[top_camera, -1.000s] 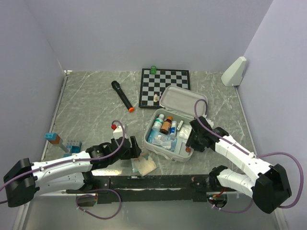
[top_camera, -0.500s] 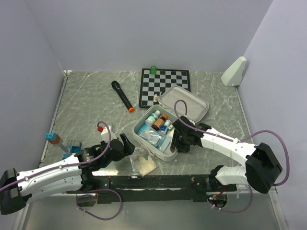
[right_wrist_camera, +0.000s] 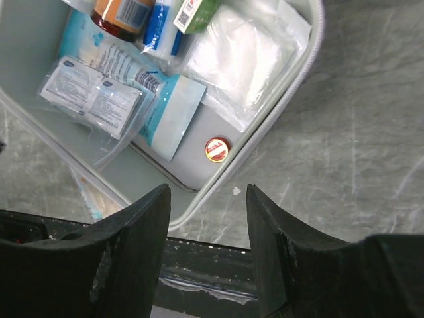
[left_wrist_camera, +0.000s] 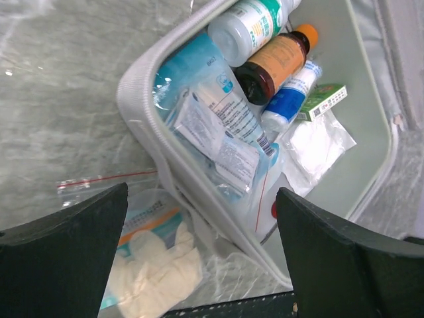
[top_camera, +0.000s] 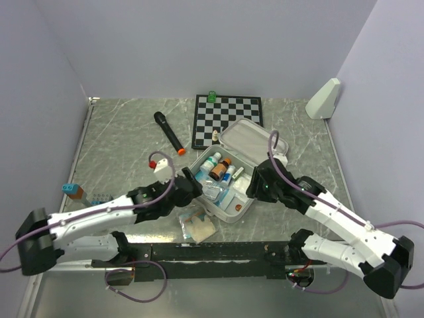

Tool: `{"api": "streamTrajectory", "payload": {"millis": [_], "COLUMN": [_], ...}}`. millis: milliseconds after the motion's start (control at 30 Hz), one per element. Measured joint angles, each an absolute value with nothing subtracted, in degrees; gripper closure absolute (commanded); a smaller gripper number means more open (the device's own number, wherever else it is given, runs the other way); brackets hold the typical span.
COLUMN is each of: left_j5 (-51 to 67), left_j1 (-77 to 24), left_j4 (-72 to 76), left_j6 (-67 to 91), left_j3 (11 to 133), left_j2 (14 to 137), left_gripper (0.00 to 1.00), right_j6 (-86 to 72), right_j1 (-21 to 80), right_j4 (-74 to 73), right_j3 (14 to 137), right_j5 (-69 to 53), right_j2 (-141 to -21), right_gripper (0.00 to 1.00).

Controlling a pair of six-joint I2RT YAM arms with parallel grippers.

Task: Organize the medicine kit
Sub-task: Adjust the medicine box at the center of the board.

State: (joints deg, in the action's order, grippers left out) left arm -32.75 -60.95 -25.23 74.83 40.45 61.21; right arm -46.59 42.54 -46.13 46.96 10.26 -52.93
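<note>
Left gripper spread wide, empty, above the medicine kit; packing looks underway, so next I shift back for the zip bag outside.

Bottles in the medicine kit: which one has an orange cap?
The brown bottle, lying between the white green-labelled bottle and the blue-labelled one; only its cap is orange.

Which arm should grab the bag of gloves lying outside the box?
Left. Its wide-open jaws hover right beside the glove bag, outside the medicine kit; the right jaws are across the kit.
</note>
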Motion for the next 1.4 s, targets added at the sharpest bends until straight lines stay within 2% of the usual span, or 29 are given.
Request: {"api": "streamTrajectory", "payload": {"millis": [167,233,400,533,767,1100,1400], "left_j5": [-31.38,-30.94,-29.65,-28.71,-28.91,-30.76,-29.56], "left_j1": [-60.95,-60.95,-60.95,-60.95,-60.71,-59.35,-57.54], "left_j4": [-25.41,-26.04,-28.38,-28.6,-27.38,-28.12,-27.81], "left_j6": [78.83,80.25,82.81,82.46,77.25,60.6,56.99], "left_j3": [44.56,45.52,47.77,47.79,49.1,51.7,52.4], "left_j2": [70.17,72.66,77.87,79.72,80.14,81.97,82.52], "left_gripper": [0.02,0.07,0.38,0.51,0.99,0.99,0.99], "right_j6": [-45.28,-44.88,-43.83,-43.48,-42.94,-42.28,-40.88], "right_j1": [42.54,42.54,42.54,42.54,42.54,42.54,42.54], "right_j4": [-47.88,-48.38,-48.82,-48.88,-48.93,-48.93,-48.66], "right_j3": [47.35,47.94,48.1,48.1,48.1,48.1,47.9], "right_j5": [11.75,12.4,13.1,13.74,14.39,15.49,15.88], "right_j2": [-49.84,-49.47,-47.68,-45.69,-43.72,-42.5,-43.57], "right_gripper": [0.43,0.43,0.43,0.43,0.43,0.43,0.43]}}
